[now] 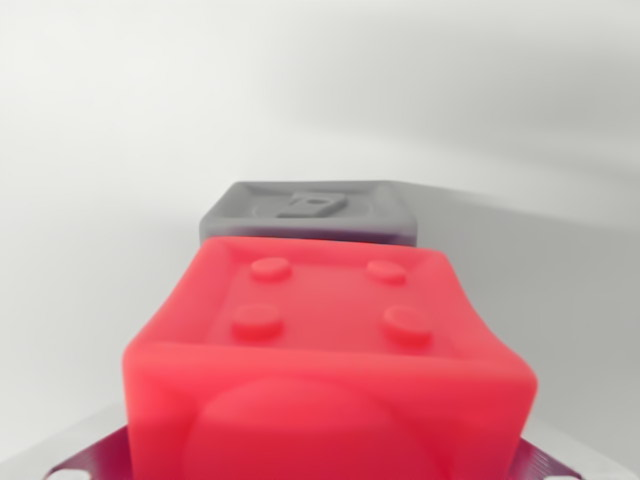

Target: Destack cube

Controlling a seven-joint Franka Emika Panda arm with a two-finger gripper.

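Close up, a glossy red plastic cube [325,365] with four round studs on its upper face filled the lower frame, sitting between ridged metal pincer [320,470] fingers [90,462] at either bottom corner. Pincer appeared closed on it. Beyond the red cube lay a grey embossed cube [310,210] on the pale tabletop [100,150].
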